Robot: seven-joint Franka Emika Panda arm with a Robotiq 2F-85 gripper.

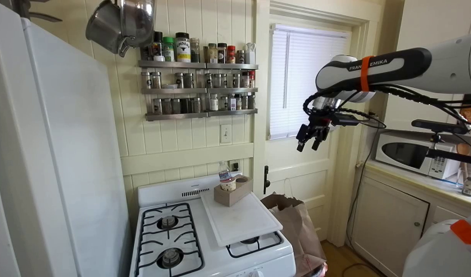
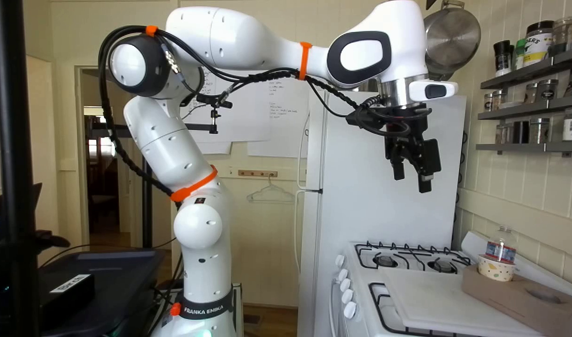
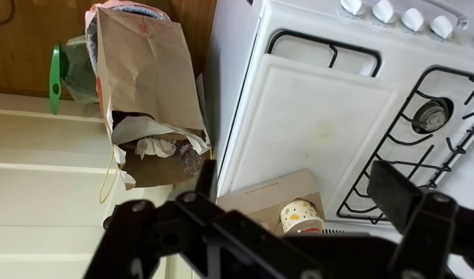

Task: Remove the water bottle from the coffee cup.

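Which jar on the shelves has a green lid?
The jar just left of the white-and-yellow container in an exterior view; only it shows a green lid.

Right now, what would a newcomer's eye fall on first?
Probably the white robot arm spanning much of an exterior view, jaws open and higher than the stove. Then the clear water bottle in the spotted coffee cup, seated in a cardboard holder on the white board. Spice jars line the wall shelves.

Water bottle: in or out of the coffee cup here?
In. In both exterior views the water bottle rises from the mouth of the coffee cup, its lower end hidden by the cup.
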